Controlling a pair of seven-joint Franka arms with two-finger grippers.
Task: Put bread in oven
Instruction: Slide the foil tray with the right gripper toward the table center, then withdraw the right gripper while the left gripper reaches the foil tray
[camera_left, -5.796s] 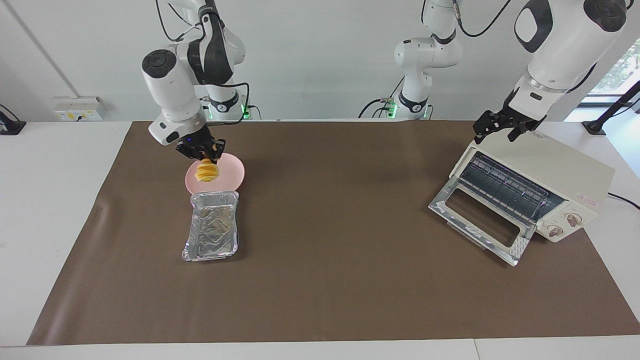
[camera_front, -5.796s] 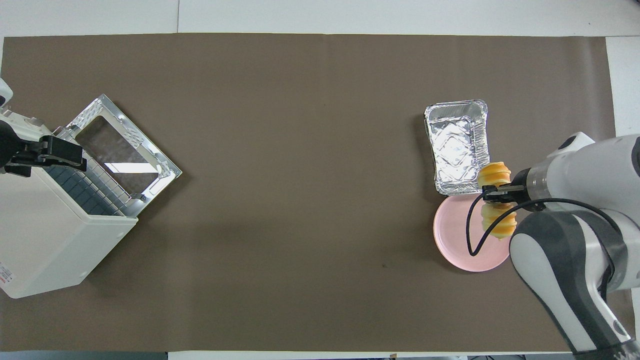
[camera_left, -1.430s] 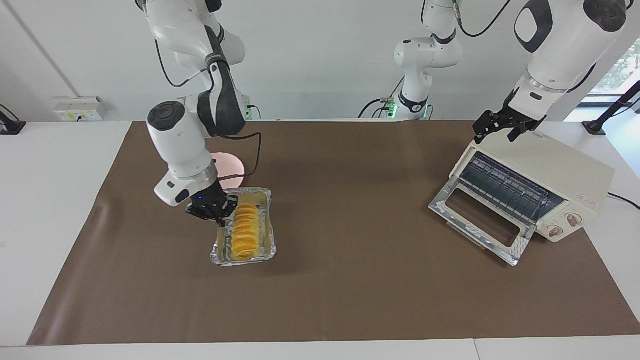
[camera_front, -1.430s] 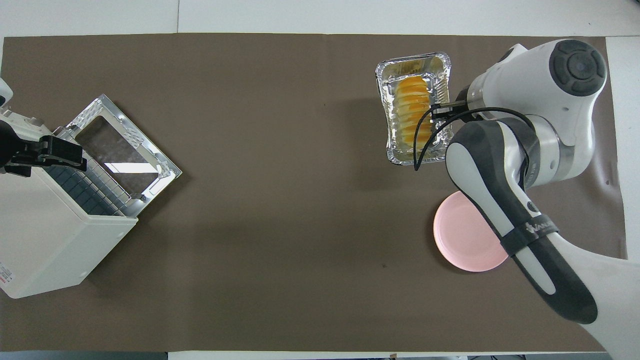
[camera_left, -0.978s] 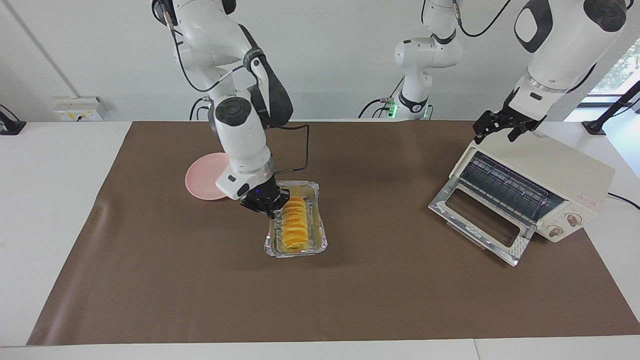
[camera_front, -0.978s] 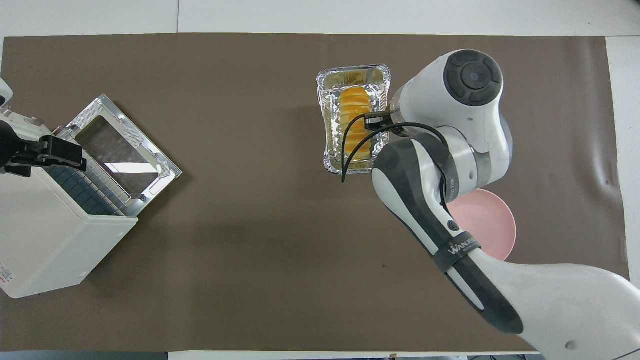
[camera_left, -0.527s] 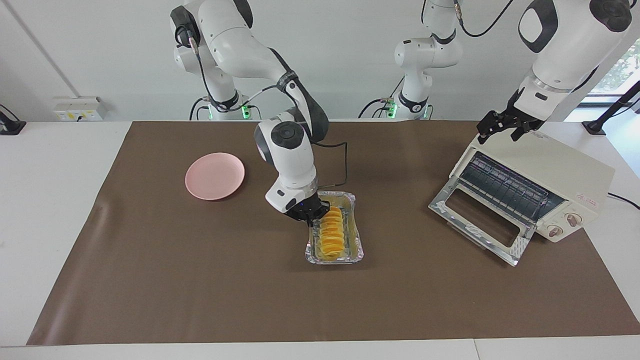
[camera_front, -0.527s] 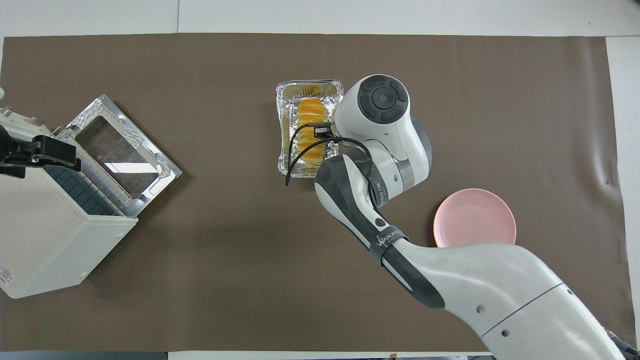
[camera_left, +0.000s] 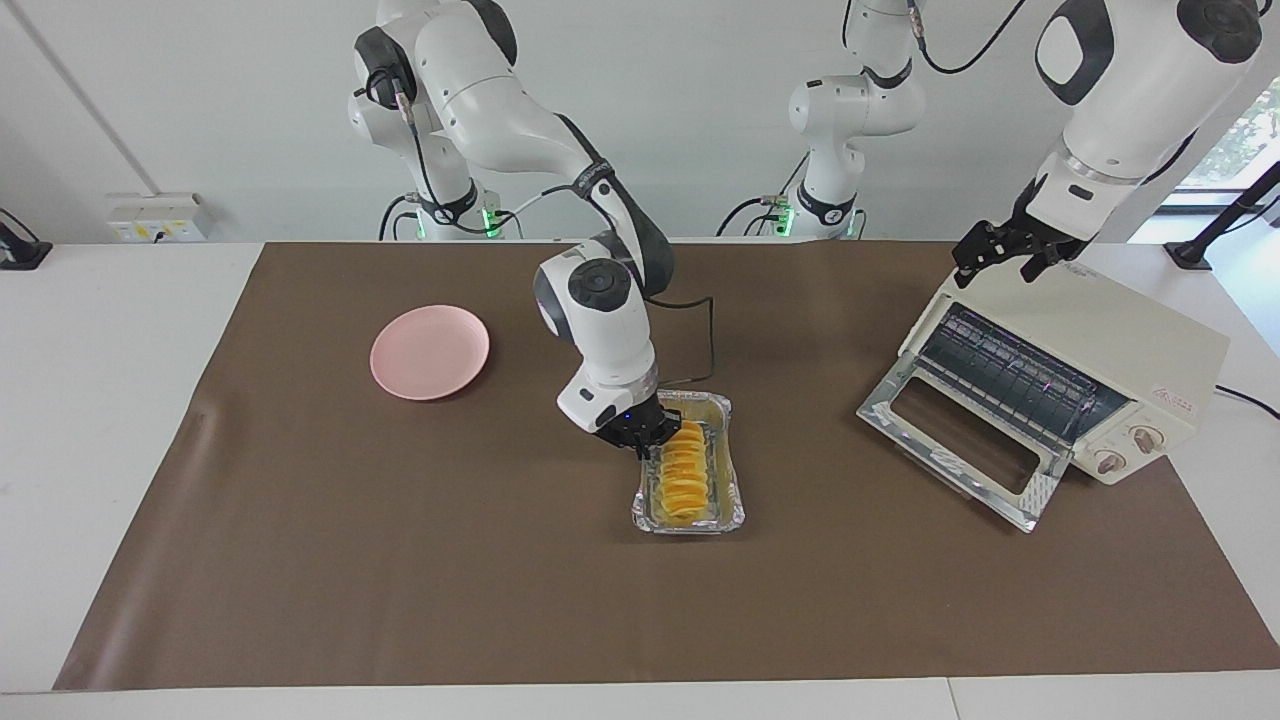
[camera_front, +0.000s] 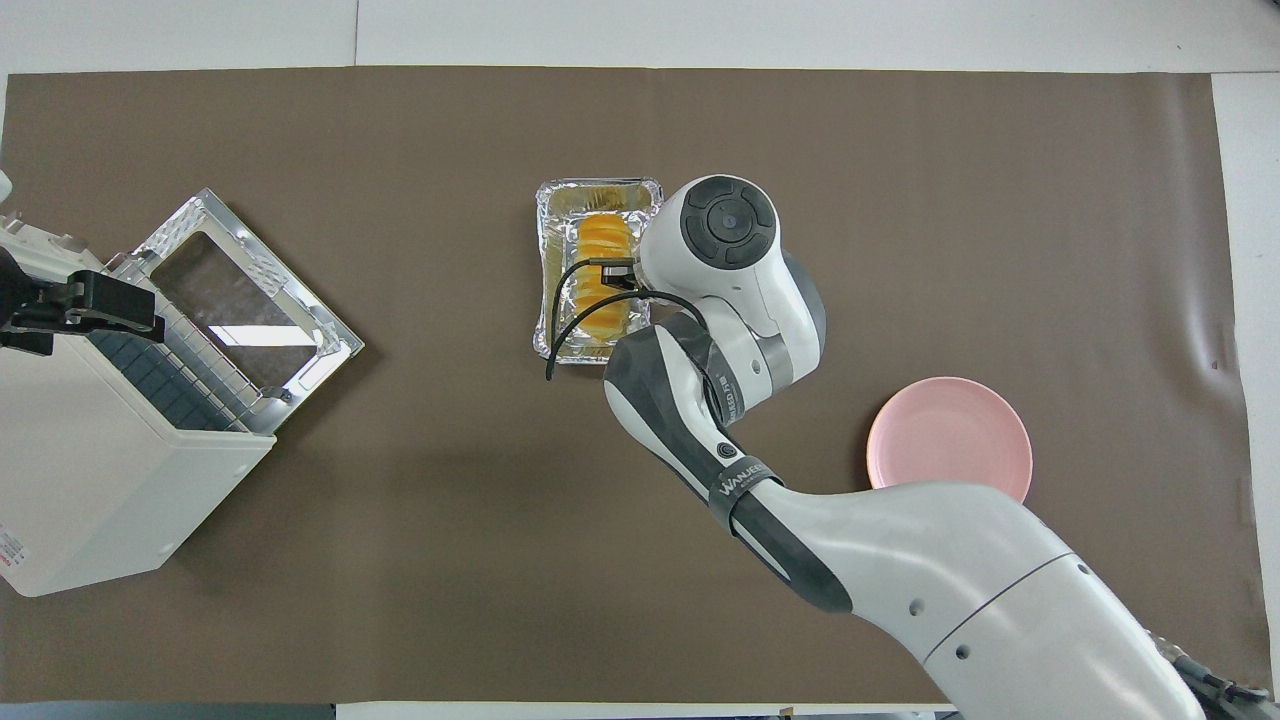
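The bread (camera_left: 683, 470), a ridged yellow-orange loaf, lies lengthwise in a crinkled foil tray (camera_left: 736, 506) on the brown mat, about midway between the two arms' ends. My right gripper (camera_left: 652, 443) is down at the tray's long wall on the right arm's side, shut on that wall. From overhead, the right gripper (camera_front: 610, 272) partly covers the bread (camera_front: 603, 300) in the tray (camera_front: 545, 262). The cream-white oven (camera_left: 1130, 340) stands at the left arm's end, its glass door (camera_left: 960, 440) dropped open. My left gripper (camera_left: 997, 268) waits open over the oven's top edge.
A round pink plate (camera_left: 430, 352) lies bare toward the right arm's end, nearer to the robots than the tray. Brown mat lies between the tray and the oven door (camera_front: 250, 300). The right arm's bulk hangs over the mat's middle in the overhead view.
My right gripper has dragged the foil tray with the bread across the mat from beside the pink plate toward the oven. The left arm has barely moved.
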